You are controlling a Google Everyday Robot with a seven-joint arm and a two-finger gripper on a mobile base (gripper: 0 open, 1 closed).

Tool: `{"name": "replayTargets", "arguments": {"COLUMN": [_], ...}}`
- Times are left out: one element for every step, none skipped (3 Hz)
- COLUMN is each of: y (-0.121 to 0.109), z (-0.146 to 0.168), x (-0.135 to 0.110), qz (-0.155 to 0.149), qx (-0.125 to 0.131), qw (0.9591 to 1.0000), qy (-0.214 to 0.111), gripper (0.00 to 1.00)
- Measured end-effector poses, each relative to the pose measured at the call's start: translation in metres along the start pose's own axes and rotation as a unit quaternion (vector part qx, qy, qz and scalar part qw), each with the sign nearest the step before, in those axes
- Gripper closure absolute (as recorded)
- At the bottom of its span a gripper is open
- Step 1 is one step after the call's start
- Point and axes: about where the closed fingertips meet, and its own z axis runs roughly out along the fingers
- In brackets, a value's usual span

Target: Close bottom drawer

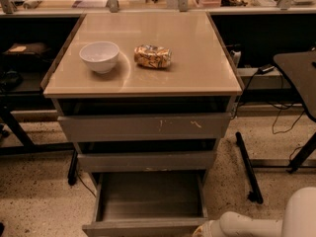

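Presently, the beige-topped cabinet is seen head-on, with its three grey drawers stepped forward one below another. The top drawer and the middle drawer are noted slightly ajar. The bottom drawer is found drawn well out at the foot of the cabinet, its shallow box exposed. Its short front lies left to right along the lower edge of the view, and its travel runs straight back under the middle drawer.

The white arm is recorded entering from the lower right. The gripper is placed at the right end of that front, touching it or just beside it. Contact cannot be confirmed, and whether the gripper is spread or closed cannot be told.

A push away from the camera is judged to be required. Nothing is seen inside the box to obstruct it. The black floor bar is well apart at the right. A white bowl and a snack packet are set on the top, out of the way.
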Motion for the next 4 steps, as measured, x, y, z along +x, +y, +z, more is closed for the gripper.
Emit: {"name": "replayTargets", "arguments": {"y": [0.0, 0.0, -0.005, -0.014], "z": [0.0, 0.0, 0.004, 0.002], "x": [0.0, 0.0, -0.003, -0.006], "qz": [0.0, 0.0, -0.002, -0.003], "qx": [0.0, 0.0, -0.002, 0.004], "qw": [1.0, 1.0, 1.0, 0.9999], "qy": [0.0, 0.0, -0.007, -0.016], "gripper": [0.36, 0.12, 0.0, 0.0]}}
